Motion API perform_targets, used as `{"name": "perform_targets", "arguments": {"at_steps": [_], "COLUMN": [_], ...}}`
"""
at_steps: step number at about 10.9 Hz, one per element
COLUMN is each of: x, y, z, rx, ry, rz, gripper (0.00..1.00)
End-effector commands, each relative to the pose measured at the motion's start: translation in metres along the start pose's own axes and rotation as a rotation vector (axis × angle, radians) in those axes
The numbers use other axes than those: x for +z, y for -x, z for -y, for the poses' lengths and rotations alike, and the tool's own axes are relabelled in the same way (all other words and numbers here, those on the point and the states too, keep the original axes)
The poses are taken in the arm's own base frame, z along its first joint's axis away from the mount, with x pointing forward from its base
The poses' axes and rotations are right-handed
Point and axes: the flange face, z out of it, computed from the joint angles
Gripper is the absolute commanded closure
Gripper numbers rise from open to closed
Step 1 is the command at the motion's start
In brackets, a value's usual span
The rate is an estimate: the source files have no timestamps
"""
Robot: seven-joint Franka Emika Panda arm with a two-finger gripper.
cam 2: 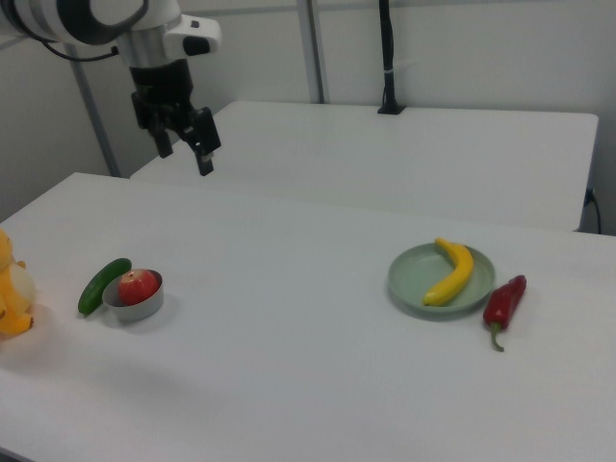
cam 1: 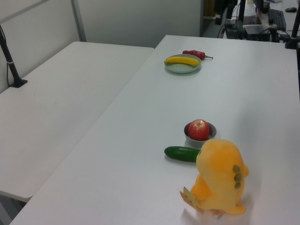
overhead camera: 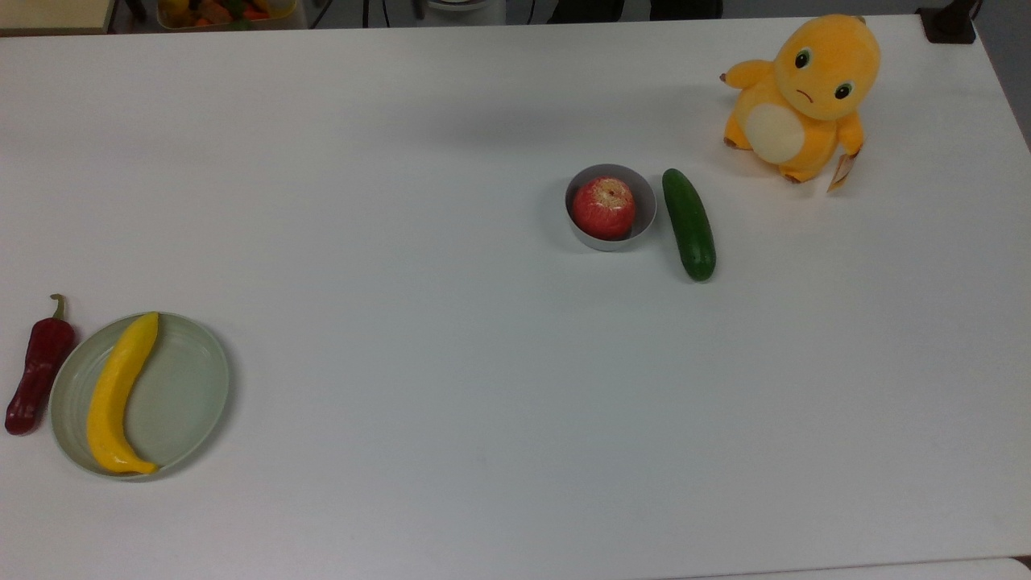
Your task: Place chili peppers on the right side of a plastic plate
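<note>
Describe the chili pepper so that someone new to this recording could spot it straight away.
Start at the pale green plate near the top view's left edge, with a yellow banana on it. The chili pepper lies on the table against the plate's outer side: long, glossy dark red, with a curved green stem.
</note>
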Motion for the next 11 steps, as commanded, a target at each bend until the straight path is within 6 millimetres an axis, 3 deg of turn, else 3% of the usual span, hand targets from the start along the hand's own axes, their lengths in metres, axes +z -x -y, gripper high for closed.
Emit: {"name": "perform_targets", "arguments": {"at_steps": [1, 5, 9, 11], "x": [-0.003, 0.002, 0.007, 0.007], "y": [0.04, 0.041, 0.021, 0.023], "z": [0.018, 0.045, 0.022, 0.023], "rx": [-0.026, -0.166, -0.298, -0.298], "ry": [-0.047, -0.057, -0.057, -0.057], "rz": [0.034, 0.011, -0.073, -0.065], "gripper": [0.0, 0.0, 0.0, 0.0]}}
